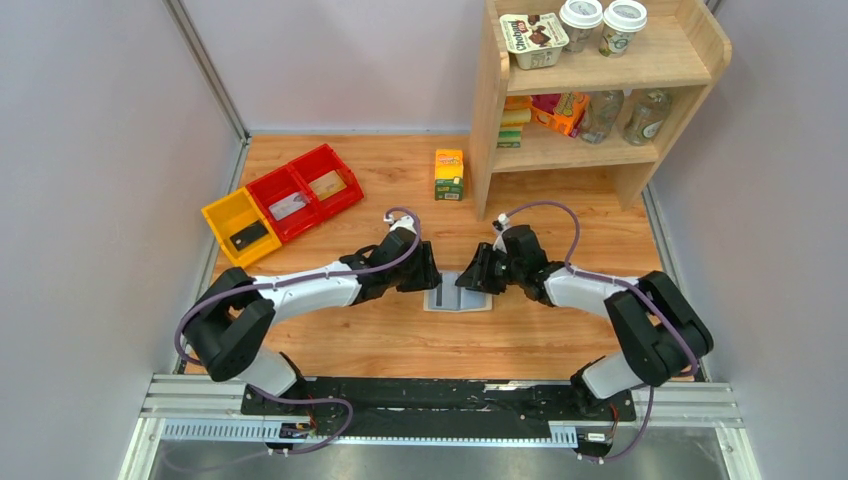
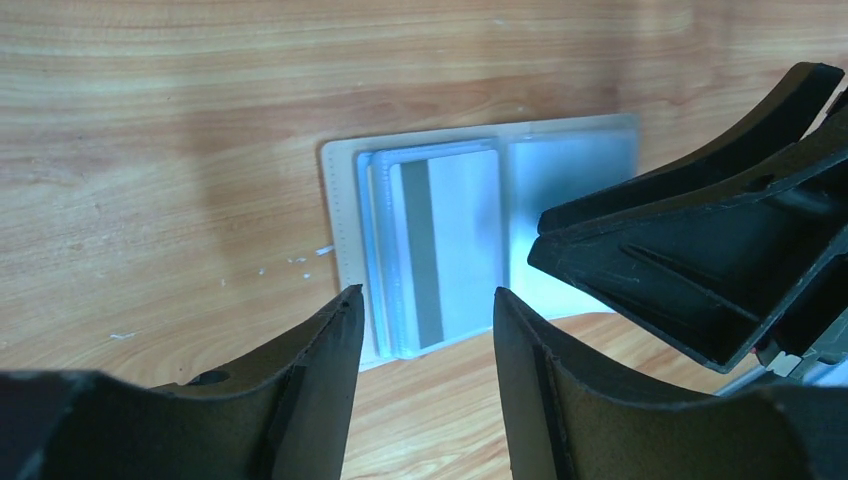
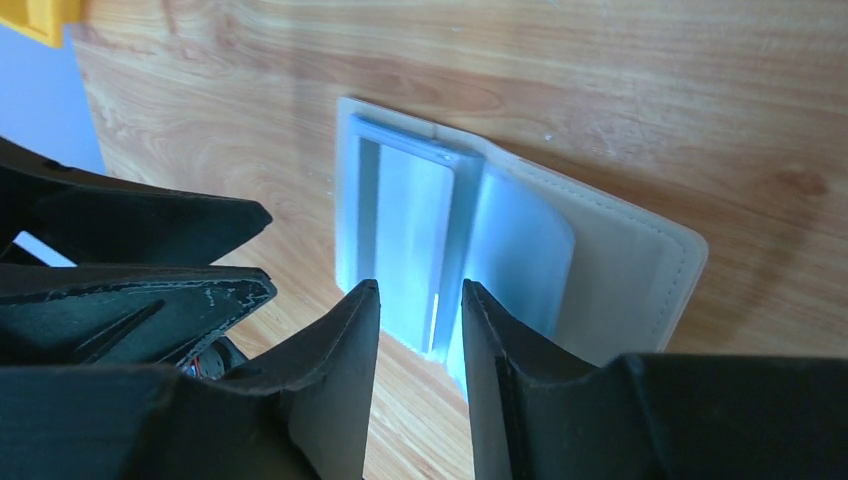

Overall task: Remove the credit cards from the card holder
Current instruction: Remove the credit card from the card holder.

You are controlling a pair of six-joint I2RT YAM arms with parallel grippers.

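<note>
So the card holder (image 1: 460, 300) is lying spread open, blue side up, flat on the wooden table (image 1: 400, 345), sandwiched right between the two claws. The left claw (image 2: 425, 297) has its fingers clearly apart and isn't holding anything. Its tips sit at the near edge of the holder, and the credit cards (image 2: 455, 250) lie just ahead of the gap, stacked in the pocket with the dark-striped one showing on top. The right claw (image 3: 420, 290) faces it from the opposite side, almost nose to nose, with its fingers a lot closer together. The raised edge of the inner pocket runs straight into that narrow gap, but I honestly can't tell whether it's pinching that edge or just straddling it.
</note>
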